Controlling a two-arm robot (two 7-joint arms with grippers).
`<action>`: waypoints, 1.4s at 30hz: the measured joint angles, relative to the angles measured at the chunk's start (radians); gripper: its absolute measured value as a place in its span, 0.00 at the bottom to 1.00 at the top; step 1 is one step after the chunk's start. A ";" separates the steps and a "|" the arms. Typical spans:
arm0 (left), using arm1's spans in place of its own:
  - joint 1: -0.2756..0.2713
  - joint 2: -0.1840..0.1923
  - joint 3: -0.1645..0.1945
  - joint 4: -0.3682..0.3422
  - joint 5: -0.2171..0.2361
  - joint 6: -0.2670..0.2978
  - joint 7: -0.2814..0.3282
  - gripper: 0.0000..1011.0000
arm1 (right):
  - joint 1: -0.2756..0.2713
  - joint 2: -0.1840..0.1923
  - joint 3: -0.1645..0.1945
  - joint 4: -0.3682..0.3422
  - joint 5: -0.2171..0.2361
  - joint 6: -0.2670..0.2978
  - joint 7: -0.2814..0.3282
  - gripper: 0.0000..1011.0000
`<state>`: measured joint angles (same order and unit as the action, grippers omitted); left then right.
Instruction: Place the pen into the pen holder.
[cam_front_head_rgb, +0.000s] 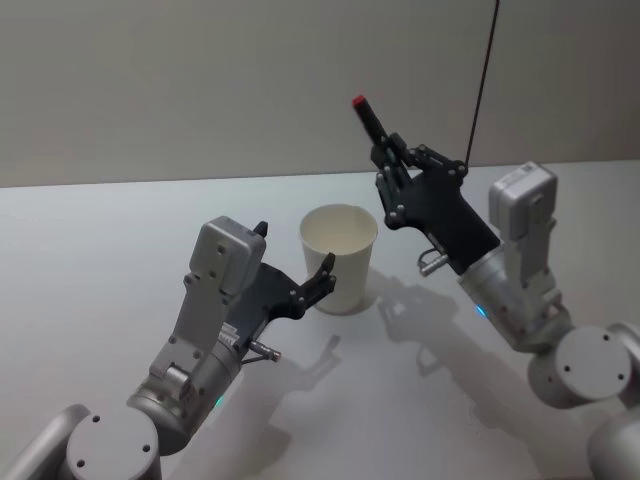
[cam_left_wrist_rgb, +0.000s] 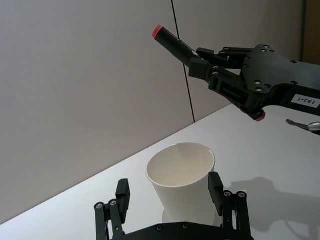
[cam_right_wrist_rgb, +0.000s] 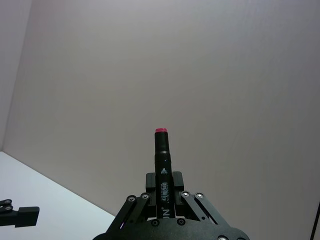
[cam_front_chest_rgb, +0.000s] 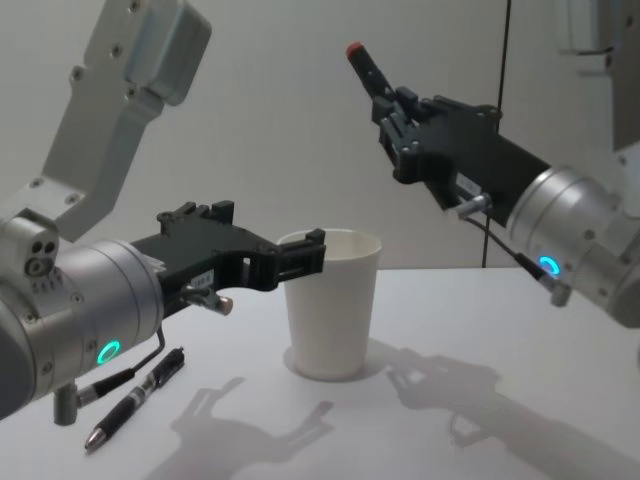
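Pen (cam_front_head_rgb: 368, 118): black barrel with a red end, held high and tilted with the red end uppermost, up and to the right of the holder's mouth, well apart from the rim.
Right pincer (cam_front_head_rgb: 392, 155): clamped on the pen's lower barrel.
Pen holder (cam_front_head_rgb: 340, 260): plain white paper cup, upright on the surface (cam_front_head_rgb: 100, 250); nothing seen inside.
Left pincer (cam_front_head_rgb: 295, 245): fingers apart, one on each side of the pen holder's wall; whether they touch it cannot be told.
Second pen (cam_front_chest_rgb: 135, 398): lies on the surface under the left arm, apart from the pen holder.
Step in hand: probably carrying the pen over the mouth, not yet lined up.
Risk, tipping: the light holder may topple if the pen strikes the rim or drops in slanted.
Risk, miss: letting go short of the mouth would drop the pen outside.
Risk, crush: the left pincer closing hard could dent the paper wall.
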<state>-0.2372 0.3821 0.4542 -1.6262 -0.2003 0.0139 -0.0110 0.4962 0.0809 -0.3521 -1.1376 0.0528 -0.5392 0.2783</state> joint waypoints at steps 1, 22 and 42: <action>0.000 0.000 0.000 0.000 0.000 0.000 0.000 0.99 | 0.009 -0.007 -0.002 0.018 -0.001 -0.009 -0.003 0.18; 0.000 0.000 0.000 0.000 0.000 0.000 0.000 0.99 | 0.180 -0.109 -0.020 0.334 0.011 -0.167 -0.009 0.18; 0.000 0.000 0.000 0.000 0.000 0.000 0.000 0.99 | 0.348 -0.197 -0.015 0.660 0.131 -0.281 0.131 0.18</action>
<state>-0.2372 0.3821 0.4542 -1.6262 -0.2004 0.0139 -0.0110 0.8444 -0.1158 -0.3671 -0.4772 0.1841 -0.8201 0.4092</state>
